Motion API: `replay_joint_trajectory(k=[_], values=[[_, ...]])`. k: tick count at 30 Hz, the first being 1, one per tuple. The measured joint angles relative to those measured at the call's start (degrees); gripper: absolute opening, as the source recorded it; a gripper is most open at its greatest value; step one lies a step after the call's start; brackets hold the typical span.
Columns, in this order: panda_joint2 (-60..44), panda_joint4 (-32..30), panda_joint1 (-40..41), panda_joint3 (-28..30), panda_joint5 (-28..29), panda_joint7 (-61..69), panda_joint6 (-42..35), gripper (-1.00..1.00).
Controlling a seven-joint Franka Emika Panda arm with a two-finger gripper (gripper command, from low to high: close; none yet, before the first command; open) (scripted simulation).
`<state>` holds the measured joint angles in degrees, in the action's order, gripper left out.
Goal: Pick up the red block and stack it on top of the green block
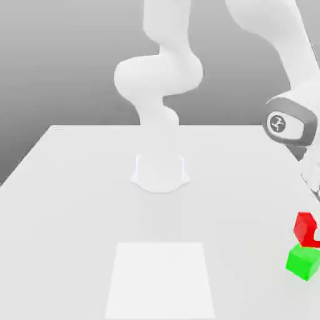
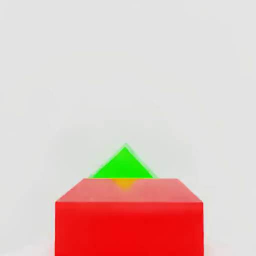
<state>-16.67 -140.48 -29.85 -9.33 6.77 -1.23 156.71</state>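
The red block (image 1: 304, 226) is held up at the far right of the exterior view, just above the green block (image 1: 303, 261) and tilted relative to it. My gripper (image 1: 313, 230) comes down from the wrist (image 1: 289, 124) at the exterior view's right edge and is shut on the red block. A pale finger covers part of the cube's right side. In the hand view the red block (image 2: 129, 220) looms close under the camera. One corner of the green block (image 2: 123, 165) pokes out beyond it on the white table (image 2: 125, 75).
The arm's base (image 1: 160, 172) stands at the middle back of the white table (image 1: 75, 206). A paler square patch (image 1: 161, 278) lies on the table's near middle. Both blocks are near the exterior view's right border.
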Motion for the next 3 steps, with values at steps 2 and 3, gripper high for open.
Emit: replay_joint_trajectory(k=[2,3], values=[[0.00,0.00,0.00,0.00,0.00,0.00,0.00,1.00],[0.00,0.00,0.00,0.00,0.00,0.00,0.00,1.00]])
